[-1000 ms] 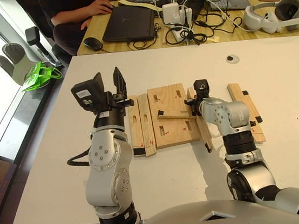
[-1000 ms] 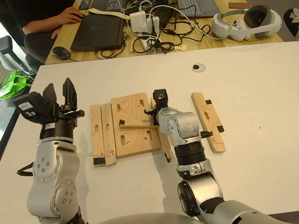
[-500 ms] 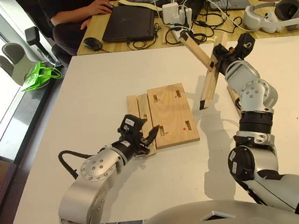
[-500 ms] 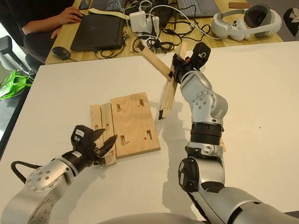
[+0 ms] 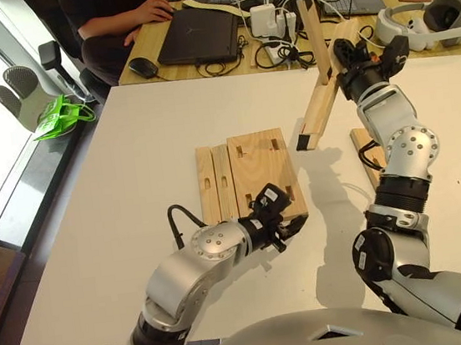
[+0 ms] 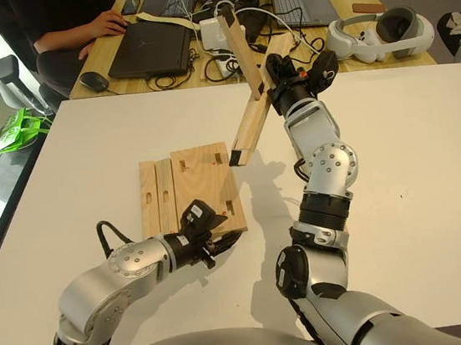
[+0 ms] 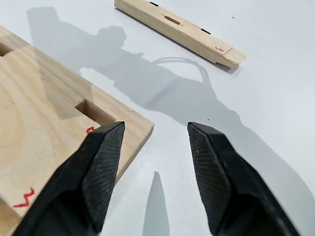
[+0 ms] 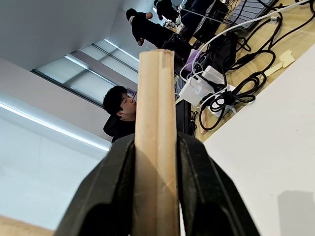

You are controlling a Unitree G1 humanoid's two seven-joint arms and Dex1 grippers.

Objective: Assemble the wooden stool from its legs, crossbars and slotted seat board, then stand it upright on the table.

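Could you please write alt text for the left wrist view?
The left claw, open, hovers at a corner of the slotted seat board on the white table; a separate slotted wooden piece lies beyond.

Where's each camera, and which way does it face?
Head eyes: up top, looking down at the table; both arms show.
Left wrist: on that arm, facing the seat board; open left hand shows.
Right wrist: on that arm, facing the desk; right hand grips a stick.
Shared: head and left wrist see the seat board.

Table (image 7: 197,162) gap (seat board (image 7: 44,132) to leg (image 7: 177,29))
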